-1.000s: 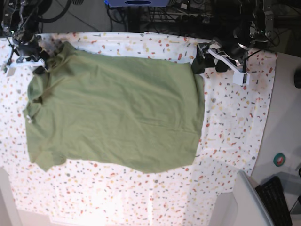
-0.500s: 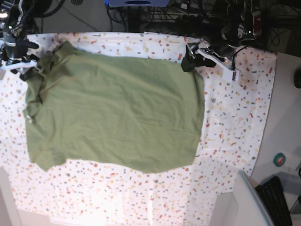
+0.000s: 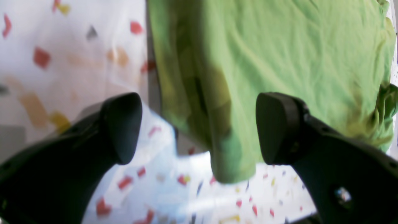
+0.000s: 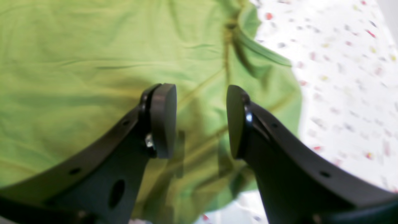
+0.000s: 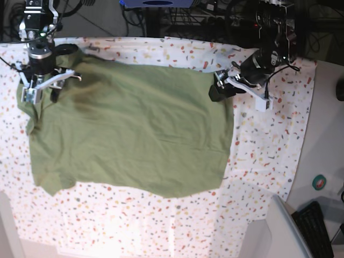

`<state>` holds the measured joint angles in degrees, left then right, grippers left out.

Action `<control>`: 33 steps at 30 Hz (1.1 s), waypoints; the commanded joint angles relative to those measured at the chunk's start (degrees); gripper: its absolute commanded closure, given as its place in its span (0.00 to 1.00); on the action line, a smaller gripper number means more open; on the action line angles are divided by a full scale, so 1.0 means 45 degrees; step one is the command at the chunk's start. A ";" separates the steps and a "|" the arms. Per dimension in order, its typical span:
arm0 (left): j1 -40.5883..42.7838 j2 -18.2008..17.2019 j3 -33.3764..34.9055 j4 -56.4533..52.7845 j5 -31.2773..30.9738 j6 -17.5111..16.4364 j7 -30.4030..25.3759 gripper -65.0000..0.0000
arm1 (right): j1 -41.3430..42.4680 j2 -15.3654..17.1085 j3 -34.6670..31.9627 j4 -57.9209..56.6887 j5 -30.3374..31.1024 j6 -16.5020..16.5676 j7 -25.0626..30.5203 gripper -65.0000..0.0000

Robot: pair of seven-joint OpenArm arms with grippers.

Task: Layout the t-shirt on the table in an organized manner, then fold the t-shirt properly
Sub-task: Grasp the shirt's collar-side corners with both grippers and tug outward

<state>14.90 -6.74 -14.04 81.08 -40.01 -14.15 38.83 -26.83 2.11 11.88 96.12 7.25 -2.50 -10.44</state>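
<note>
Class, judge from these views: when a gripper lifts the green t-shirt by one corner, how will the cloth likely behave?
The t-shirt will probably droop limply: it lies flat with soft wrinkles. Its corner between the open left gripper fingers already hangs in a loose fold, so it likely bunches. On the table cloth it may drag rather than slide cleanly.

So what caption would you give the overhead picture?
Two open tools poised at opposite ends of a green t-shirt spread on a speckled table.

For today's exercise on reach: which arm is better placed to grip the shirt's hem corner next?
Left. The left gripper is open with the t-shirt hem corner between its fingers; the right gripper is over the sleeve end.
</note>
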 commanded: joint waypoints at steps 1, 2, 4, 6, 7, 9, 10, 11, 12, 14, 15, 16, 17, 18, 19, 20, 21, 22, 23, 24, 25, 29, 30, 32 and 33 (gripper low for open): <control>-0.0331 -0.0055 0.0083 -0.0113 -0.0164 -0.0127 -0.0140 0.16 | 0.0287 0.0264 -0.0110 -0.0329 -0.0037 -0.0040 0.0219 0.61; -0.0546 -0.0055 0.0083 -0.0406 -0.0164 -0.0127 -0.0140 0.16 | 0.0502 0.0381 -0.0286 -0.0758 -0.0037 -0.0040 0.0219 0.61; -0.0917 -0.0035 0.0102 -0.1011 -0.0164 -0.0127 -0.0140 0.24 | 0.0853 0.0498 -0.0696 -0.1598 -0.0037 -0.0040 0.0219 0.61; -0.1054 -0.0035 0.0102 -0.1304 -0.0164 -0.0127 -0.0140 0.43 | 0.1029 0.0674 -0.1048 -0.2302 -0.0037 -0.0040 0.0219 0.61; -0.1073 -0.0035 0.0102 -0.1382 -0.0164 -0.0127 -0.0140 0.55 | 0.1186 0.0694 -0.1223 -0.2692 -0.0037 -0.0040 0.0219 0.61; -0.1015 -0.0113 0.0024 -0.1304 -0.0164 -0.0127 -0.0140 0.79 | 0.1576 0.0811 -0.1399 -0.3474 -0.0037 -0.0040 0.0219 0.64; -0.0976 -0.0172 -0.0034 -0.1168 -0.0164 -0.0108 -0.0140 0.90 | 0.1752 0.0870 -0.1419 -0.3884 -0.0037 -0.0040 0.0219 0.68; -0.0956 -0.0231 -0.0034 -0.0992 -0.0164 -0.0088 -0.0121 1.00 | 0.1987 0.0870 -0.1419 -0.4294 -0.0037 -0.0040 0.0200 0.73; -0.0956 -0.0426 -0.0034 -0.0777 -0.0164 -0.0088 -0.0082 1.00 | 0.2201 0.0870 -0.1399 -0.4646 -0.0037 -0.0040 0.0200 0.79; -0.0936 -0.0778 0.0024 -0.0152 -0.0164 -0.0049 -0.0043 1.00 | 0.2455 0.0870 -0.1399 -0.5076 -0.0037 -0.0040 0.0180 0.86; -0.0936 -0.0895 0.0044 0.0239 -0.0184 0.0009 -0.0043 1.00 | 0.2553 0.0870 -0.1399 -0.5154 -0.0037 -0.0040 0.0180 0.86; -0.0897 -0.1012 0.0063 0.0649 -0.0184 0.0322 0.0075 1.00 | 0.2592 0.0870 -0.1399 -0.5173 -0.0037 -0.0040 0.0161 0.85; -0.0858 -0.1149 0.0063 0.1118 -0.0184 0.0771 0.0465 1.00 | 0.2612 0.0870 -0.1419 -0.5193 -0.0037 -0.0040 0.0161 0.84; -0.0917 -0.1246 -0.0015 0.1587 -0.0184 0.1377 0.1130 1.00 | 0.2631 0.0870 -0.1419 -0.5213 -0.0037 -0.0040 0.0161 0.83; -0.0976 -0.1325 -0.0034 0.1978 -0.0184 0.1885 0.1774 1.00 | 0.2690 0.0870 -0.1419 -0.5232 -0.0037 -0.0040 0.0161 0.82; -0.1151 -0.1442 0.0024 0.2349 -0.0184 0.2334 0.2302 1.00 | 0.2787 0.0870 -0.1419 -0.5232 -0.0037 -0.0040 0.0161 0.81; -0.1249 -0.1500 0.0044 0.2622 -0.0184 0.2686 0.2829 1.00 | 0.2846 0.0850 -0.1419 -0.5232 -0.0037 -0.0040 0.0161 0.82; -0.1347 -0.1539 0.0063 0.2798 -0.0184 0.3018 0.3357 1.00 | 0.2866 0.0850 -0.1419 -0.5232 -0.0037 -0.0040 0.0161 0.82; -0.1425 -0.1539 0.0024 0.2857 -0.0184 0.3252 0.3884 1.00 | 0.2885 0.0850 -0.1419 -0.5232 -0.0037 -0.0040 0.0161 0.82; -0.1444 -0.1539 -0.0015 0.2857 -0.0164 0.3389 0.4275 1.00 | 0.2885 0.0850 -0.1419 -0.5232 -0.0037 -0.0040 0.0161 0.82; -0.1444 -0.1539 -0.0054 0.2857 -0.0164 0.3409 0.4587 1.00 | 0.2866 0.0850 -0.1419 -0.5213 -0.0037 -0.0040 0.0161 0.82; -0.1171 -0.1774 -0.0054 0.2759 -0.0164 0.3448 0.4763 0.94 | 0.2807 0.0850 -0.1438 -0.5232 -0.0037 -0.0040 0.0161 0.82; -0.1151 -0.1793 -0.0054 0.2759 -0.0164 0.3448 0.4763 0.88 | 0.2807 0.0850 -0.1438 -0.5232 -0.0037 -0.0040 0.0161 0.82; -0.1210 -0.1774 -0.0034 0.2759 -0.0164 0.3448 0.4763 0.73 | 0.2807 0.0830 -0.1595 -0.5232 -0.0037 -0.0040 0.0161 0.82; -0.1288 -0.1735 0.0044 0.2701 -0.0164 0.3448 0.4763 0.66 | 0.2807 0.0850 -0.1770 -0.5232 -0.0037 -0.0040 0.0161 0.82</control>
<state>9.87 -14.39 -14.02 92.42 -39.53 1.69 60.88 -14.04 5.65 3.95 72.27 7.35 -2.59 -8.73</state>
